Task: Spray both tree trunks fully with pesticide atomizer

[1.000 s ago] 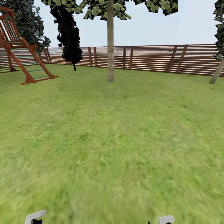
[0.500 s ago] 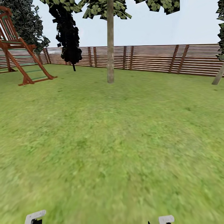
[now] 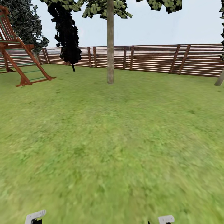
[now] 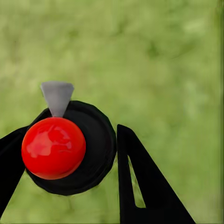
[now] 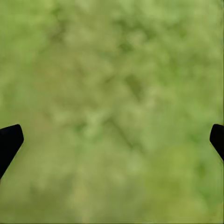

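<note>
Red-capped black atomizer [image 4: 70,149] between left end effector [image 4: 65,172] fingers

Head view faces fence [image 3: 149,59] over lawn [image 3: 112,140], wrist views apparently downward onto grass

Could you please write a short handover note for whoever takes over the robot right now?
Left gripper: shut on the atomizer, red ball top, black body, grey nozzle.
Right gripper: open, over grass.
Nearest tree trunk stands straight ahead across the lawn; a second trunk leans at the far right, before the fence.
Done: atomizer picked up.
Left: drive closer, spray both trunks; no speckles visible yet.
</note>
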You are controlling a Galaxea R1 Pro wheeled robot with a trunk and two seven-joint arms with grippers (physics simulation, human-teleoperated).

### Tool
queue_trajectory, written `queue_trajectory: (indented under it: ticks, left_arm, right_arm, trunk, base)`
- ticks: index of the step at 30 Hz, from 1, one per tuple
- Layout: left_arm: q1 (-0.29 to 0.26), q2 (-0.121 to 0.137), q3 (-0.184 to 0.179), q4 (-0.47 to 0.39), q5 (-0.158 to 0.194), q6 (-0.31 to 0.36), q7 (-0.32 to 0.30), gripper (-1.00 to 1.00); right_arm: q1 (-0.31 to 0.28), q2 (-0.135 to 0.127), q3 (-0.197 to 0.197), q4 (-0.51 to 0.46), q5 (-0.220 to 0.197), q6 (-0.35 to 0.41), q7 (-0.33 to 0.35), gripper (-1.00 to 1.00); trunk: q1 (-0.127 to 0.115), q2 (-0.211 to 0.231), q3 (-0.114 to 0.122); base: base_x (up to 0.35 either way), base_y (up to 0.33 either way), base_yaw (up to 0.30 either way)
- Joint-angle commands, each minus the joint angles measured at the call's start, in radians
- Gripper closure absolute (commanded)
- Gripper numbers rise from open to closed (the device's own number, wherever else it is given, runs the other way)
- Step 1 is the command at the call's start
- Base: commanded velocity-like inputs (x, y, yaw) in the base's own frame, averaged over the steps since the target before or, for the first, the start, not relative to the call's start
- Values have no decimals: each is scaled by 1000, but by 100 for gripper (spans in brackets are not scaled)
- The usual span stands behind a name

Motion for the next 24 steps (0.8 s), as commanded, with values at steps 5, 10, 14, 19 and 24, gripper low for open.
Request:
queue_trajectory:
  ticks: [5,10,14,19,24]
  left_arm:
    - [0,0,0,0,0,0,0,100]
    - [0,0,0,0,0,0,0,100]
    - [0,0,0,0,0,0,0,100]
    - [0,0,0,0,0,0,0,100]
    - [0,0,0,0,0,0,0,100]
  right_arm:
    - [0,0,0,0,0,0,0,-100]
    - [0,0,0,0,0,0,0,-100]
    - [0,0,0,0,0,0,0,-100]
    - [0,0,0,0,0,0,0,-100]
    - [0,0,0,0,0,0,0,-100]
  trunk:
    - [0,0,0]
    - [0,0,0]
    - [0,0,0]
    - [0,0,0]
    - [0,0,0]
  base:
    - [341,0,0]
    - [341,0,0]
    - [341,0,0]
    - [341,0,0]
    - [341,0,0]
